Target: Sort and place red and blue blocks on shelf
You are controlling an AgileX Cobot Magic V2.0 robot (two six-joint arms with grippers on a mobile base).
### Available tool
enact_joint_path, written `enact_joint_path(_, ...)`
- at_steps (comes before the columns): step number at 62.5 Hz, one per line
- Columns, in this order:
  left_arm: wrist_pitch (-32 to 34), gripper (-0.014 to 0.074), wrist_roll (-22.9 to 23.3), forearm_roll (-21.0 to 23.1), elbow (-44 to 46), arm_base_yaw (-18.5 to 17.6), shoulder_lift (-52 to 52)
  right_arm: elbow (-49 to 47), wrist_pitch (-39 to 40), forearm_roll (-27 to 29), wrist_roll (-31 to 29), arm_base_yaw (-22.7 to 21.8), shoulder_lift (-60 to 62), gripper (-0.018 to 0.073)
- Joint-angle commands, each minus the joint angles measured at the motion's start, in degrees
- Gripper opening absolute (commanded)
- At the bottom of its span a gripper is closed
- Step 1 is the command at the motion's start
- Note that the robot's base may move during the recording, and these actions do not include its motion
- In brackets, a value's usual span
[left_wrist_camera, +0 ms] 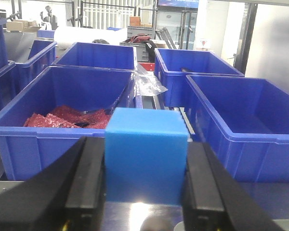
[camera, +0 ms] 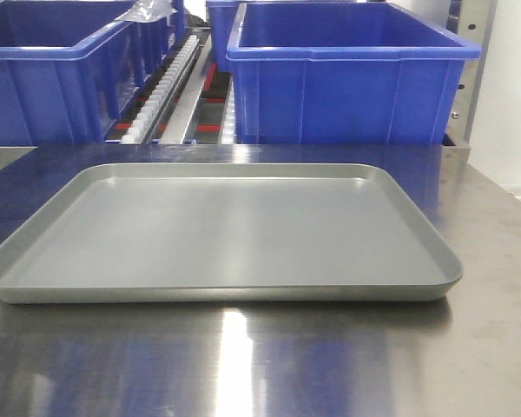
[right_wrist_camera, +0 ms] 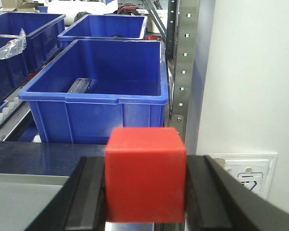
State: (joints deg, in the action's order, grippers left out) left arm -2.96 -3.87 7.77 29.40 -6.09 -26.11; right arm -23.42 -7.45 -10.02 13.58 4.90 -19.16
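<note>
Blue block: a small matte mid-blue cube (left_wrist_camera: 146,144) with plain faces and sharp edges, its top face paler than its front. It sits upright in the left gripper, in front of the bins. Its underside is well clear of the shiny surface below.
Left gripper: the left gripper (left_wrist_camera: 145,185) is clamped on the mid-blue cube, with one black finger (left_wrist_camera: 86,183) against each side. The wrist points forward, roughly level, at the gap between two front bins.
Red block: a small matte bright red cube (right_wrist_camera: 145,173), the same size and just as plain. It is held upright in front of a bin and beside the rack's upright.
Right gripper: the right gripper (right_wrist_camera: 145,197) is closed tight on the bright red cube, black fingers (right_wrist_camera: 89,195) flat against both sides. It faces forward, roughly level.
Blocks counted: two, one per gripper.
Shelf: a grey metal rack with a perforated upright (right_wrist_camera: 183,57) and white roller tracks (camera: 169,78) running between the bins.
Bins: large dark-blue plastic bins (left_wrist_camera: 250,125). The left wrist view shows four whole ones in two rows, with more cut off at the left. One holds red packets (left_wrist_camera: 67,118).
Tray: one shallow grey tray (camera: 217,230) with a raised rim lies flat on the tabletop, near the bins.
Tabletop: a brushed steel tabletop (camera: 243,365) that reflects the blue of the bins.
Wall: a white socket plate (right_wrist_camera: 245,175) is to the right of the red cube.
</note>
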Motion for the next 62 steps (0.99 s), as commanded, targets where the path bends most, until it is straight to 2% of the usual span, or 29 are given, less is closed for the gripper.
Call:
enact_joint_path(1, 4.64, 0.0185, -0.02, 0.51, 1.64, 0.14, -0.12, -1.61, 5.36, -0.82, -0.43, -0.19, -0.2, 0.0056)
enact_joint_path(62, 4.64, 0.0185, -0.02, 0.51, 1.64, 0.14, -0.12, -1.61, 5.36, -0.82, -0.43, -0.19, -0.2, 0.0056)
